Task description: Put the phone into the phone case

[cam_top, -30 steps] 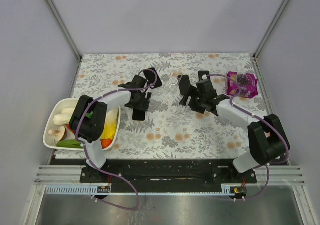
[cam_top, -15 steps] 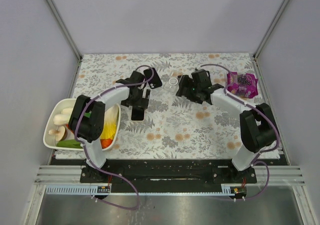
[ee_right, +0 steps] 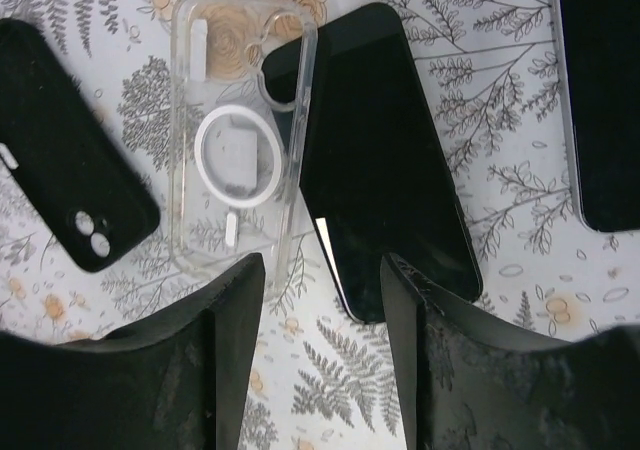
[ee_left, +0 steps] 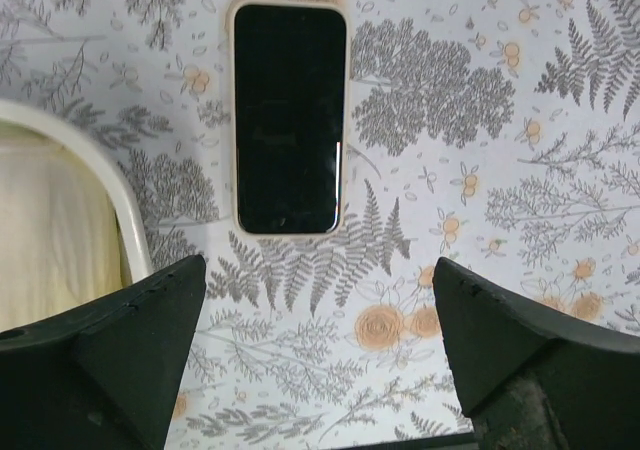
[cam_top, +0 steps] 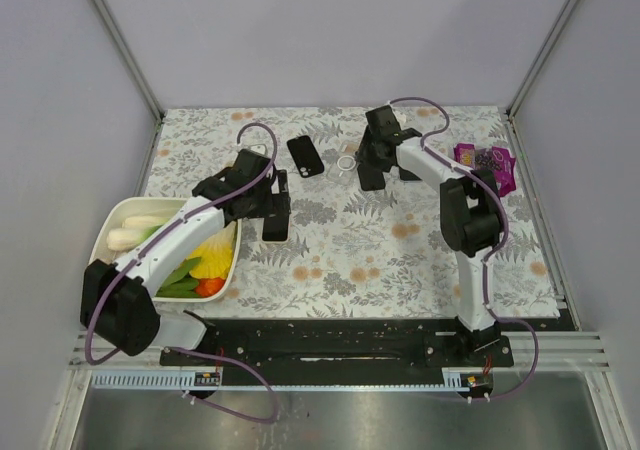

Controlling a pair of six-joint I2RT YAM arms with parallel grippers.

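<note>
right gripper [ee_right: 318, 275]: fingers apart, empty, over near end of black phone [ee_right: 385, 160] | phone: flat on table, edge overlapping clear case [ee_right: 235, 140] | left gripper [ee_left: 318, 270]: wide apart, empty, near cased phone [ee_left: 289, 118]

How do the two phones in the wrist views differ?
The black-screened phone with a cream rim has a pale border; the bare glossy black phone has none. The cream-rimmed one lies alone beside the rim of the white bowl; the bare one lies tilted, a corner meeting the clear plastic case with a white ring. Both lie flat, dark face up, on the floral cloth.
</note>
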